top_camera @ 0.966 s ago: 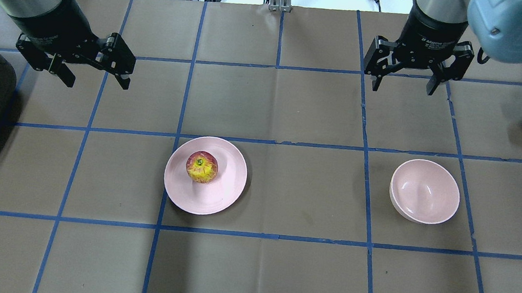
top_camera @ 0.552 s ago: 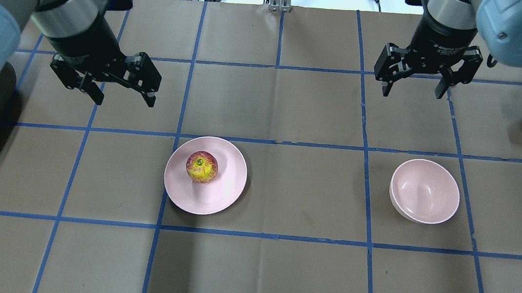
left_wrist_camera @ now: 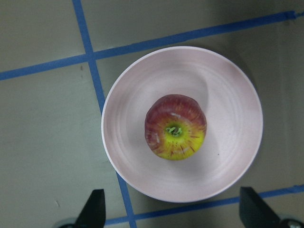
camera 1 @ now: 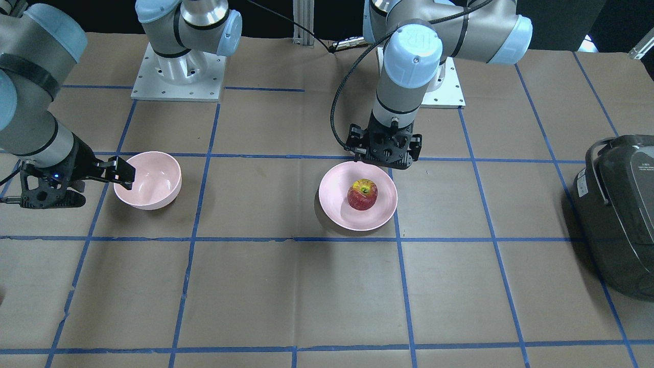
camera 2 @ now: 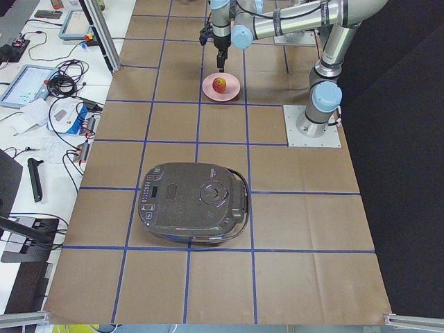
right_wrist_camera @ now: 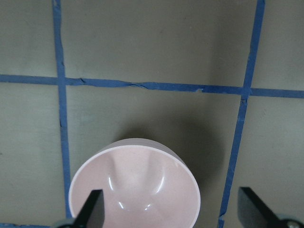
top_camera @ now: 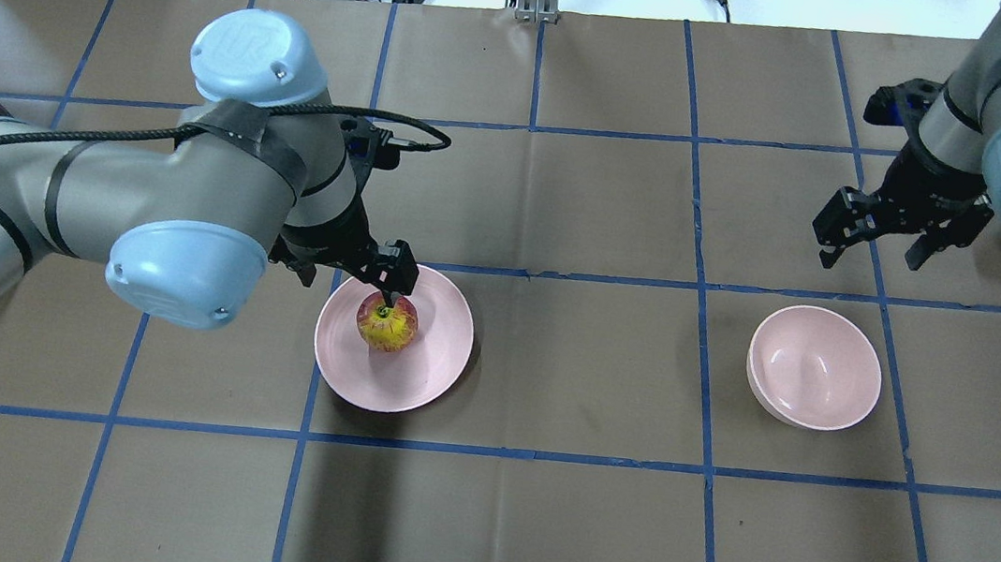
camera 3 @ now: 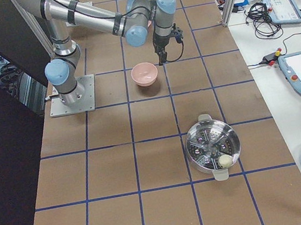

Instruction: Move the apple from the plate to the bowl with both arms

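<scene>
overlap spoils the overhead view: the left arm's elbow covers most of the left gripper [camera 1: 384,158], and only one black finger [top_camera: 390,274] pokes out over the far rim of the plate [top_camera: 428,376], just behind the apple [top_camera: 386,322]. the front view shows that gripper whole, pointing down above the plate's robot-side edge, clear of the fruit. its wrist camera settles the rest: two fingertips sit at the bottom corners, spread wide with nothing between them, and the apple stands stem up near the middle of the plate. how high the fingers hang above the plate i cannot tell.

the right gripper [top_camera: 871,255] is plain in the overhead view, with its fingers wide apart and holding nothing. it hangs near the bowl [top_camera: 816,366] but apart from it. its wrist camera catches only part of the bowl; the rest is cut off at the bottom edge.

a black cooker [camera 2: 193,206] sits at the left end of the table [top_camera: 547,531] and is seen whole only from the left side camera. a steel pot [camera 3: 213,148] at the right end shows in the overhead view only as a sliver behind the right arm. both stand well apart from plate and bowl.
</scene>
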`<state>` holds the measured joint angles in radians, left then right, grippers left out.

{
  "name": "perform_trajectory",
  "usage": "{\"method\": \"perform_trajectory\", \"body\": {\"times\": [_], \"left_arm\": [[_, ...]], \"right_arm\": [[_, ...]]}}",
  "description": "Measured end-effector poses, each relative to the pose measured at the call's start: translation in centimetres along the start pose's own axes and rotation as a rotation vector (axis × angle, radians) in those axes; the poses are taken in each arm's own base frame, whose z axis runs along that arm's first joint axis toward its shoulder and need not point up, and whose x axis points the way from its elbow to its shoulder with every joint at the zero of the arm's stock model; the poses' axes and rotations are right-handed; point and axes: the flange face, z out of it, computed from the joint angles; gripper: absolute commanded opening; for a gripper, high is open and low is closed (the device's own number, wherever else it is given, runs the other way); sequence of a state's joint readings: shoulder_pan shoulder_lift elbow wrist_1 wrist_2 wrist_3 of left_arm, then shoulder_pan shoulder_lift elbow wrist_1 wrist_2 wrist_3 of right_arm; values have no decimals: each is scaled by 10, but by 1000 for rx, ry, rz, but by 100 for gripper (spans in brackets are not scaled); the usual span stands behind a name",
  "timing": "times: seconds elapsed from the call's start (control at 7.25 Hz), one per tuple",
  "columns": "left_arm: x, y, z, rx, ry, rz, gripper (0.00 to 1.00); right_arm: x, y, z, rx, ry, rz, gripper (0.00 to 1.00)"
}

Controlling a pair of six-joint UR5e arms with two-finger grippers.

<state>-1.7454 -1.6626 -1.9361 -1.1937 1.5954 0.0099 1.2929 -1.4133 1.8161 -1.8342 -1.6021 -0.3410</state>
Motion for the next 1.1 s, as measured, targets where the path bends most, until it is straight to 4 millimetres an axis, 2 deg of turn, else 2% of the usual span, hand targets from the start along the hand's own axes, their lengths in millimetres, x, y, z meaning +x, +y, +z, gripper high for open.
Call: {"method": "perform_trajectory", "body": {"times": [0.28, 0.69, 0.83, 0.97, 1.1], "left_arm": [[1, -27, 52, -12, -31, -2, 100], [5, -46, 100, -42, -4, 3, 100], [6, -48, 109, -58, 5, 8, 100], [7, -48, 114, -67, 8, 12, 100], [9, -47, 116, -74, 8, 14, 97]], "right_arm": [[21, 15, 38, -30, -16, -25, 100], [57, 26, 80, -84, -68, -26, 85], [59, 30, 90, -102, -81, -18, 62], [57, 36, 102, -125, -94, -15, 30], [52, 43, 115, -149, -107, -14, 2]]}}
